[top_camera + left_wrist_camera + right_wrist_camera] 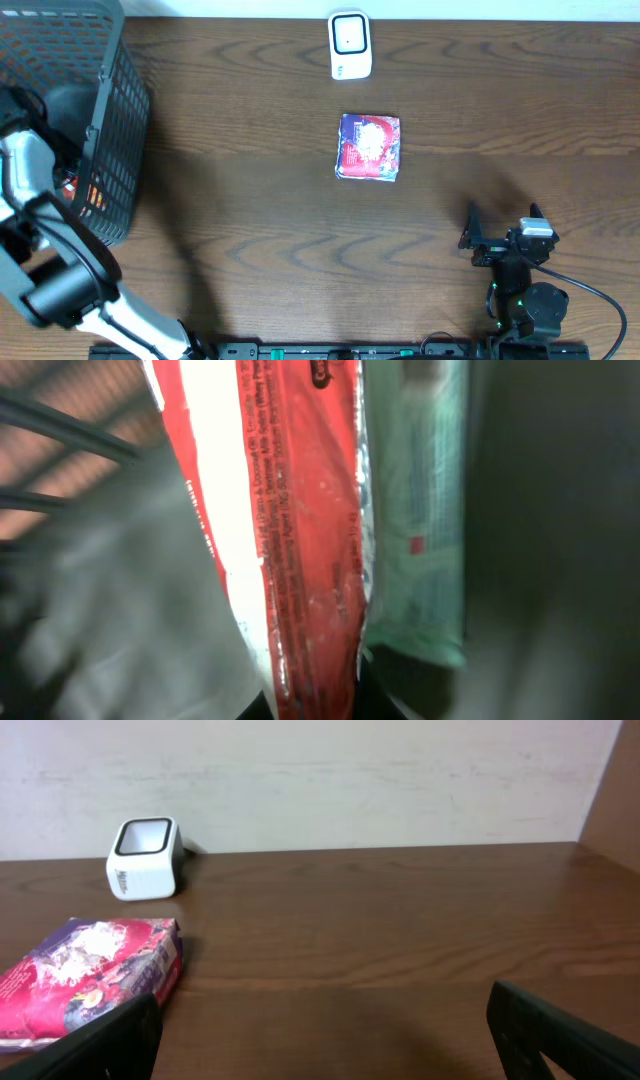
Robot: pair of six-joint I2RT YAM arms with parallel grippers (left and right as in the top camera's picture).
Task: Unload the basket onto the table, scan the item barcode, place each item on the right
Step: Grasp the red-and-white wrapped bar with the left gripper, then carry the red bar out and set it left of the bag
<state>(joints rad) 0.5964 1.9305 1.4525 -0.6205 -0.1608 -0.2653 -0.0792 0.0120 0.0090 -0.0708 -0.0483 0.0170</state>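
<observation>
1. Over in the mesh basket (pixel 122 130) at the counter's (pixel 250 210) far left, the left pincer (pixel 318 698) is clamped tight, probably on a red-and-white packet (pixel 300 540), though it's too blurry to swear to. A green packet (pixel 415 530) is pressed alongside.
2. It's light, floppy, slick film, so I'd pinch a sealed edge and keep the barcode clear.
3. The right pincer (pixel 320 1040) gapes wide and empty, well apart from the scanner (pixel 350 45) and purple pouch (pixel 369 147).

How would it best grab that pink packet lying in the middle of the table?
Probably straight down from above: the pink packet lies flat on the table, so pinching across its middle, on two opposite edges, suits it. Its puffy sides give height to squeeze.
</observation>
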